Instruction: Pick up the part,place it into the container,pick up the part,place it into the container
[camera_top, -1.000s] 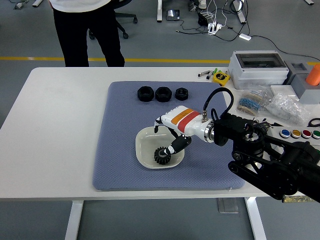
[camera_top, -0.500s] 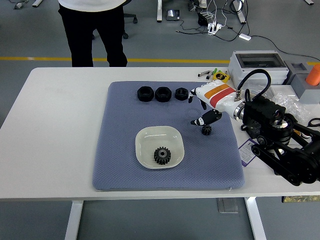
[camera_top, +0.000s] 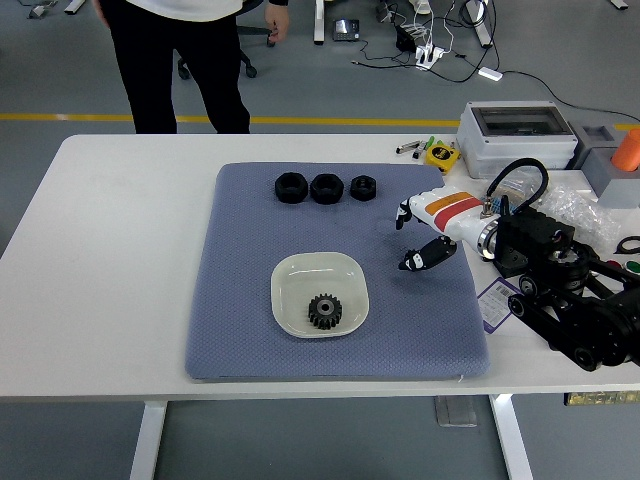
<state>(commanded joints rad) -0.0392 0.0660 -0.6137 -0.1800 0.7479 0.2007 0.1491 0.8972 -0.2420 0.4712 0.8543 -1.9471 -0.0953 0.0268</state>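
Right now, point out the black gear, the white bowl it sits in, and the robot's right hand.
black toothed gear (camera_top: 324, 311), head view, on its hub.
white rounded-square bowl (camera_top: 292, 279), head view, on its bare upper-left inner wall.
right hand (camera_top: 425, 228), head view, on the middle of the white hand.

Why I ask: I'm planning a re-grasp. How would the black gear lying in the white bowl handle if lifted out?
The black gear lies flat, so it probably won't roll. It looks solid and rigid, likely heavy for its size. Its toothed rim should give fingers purchase, though the white bowl has raised walls that may crowd them.
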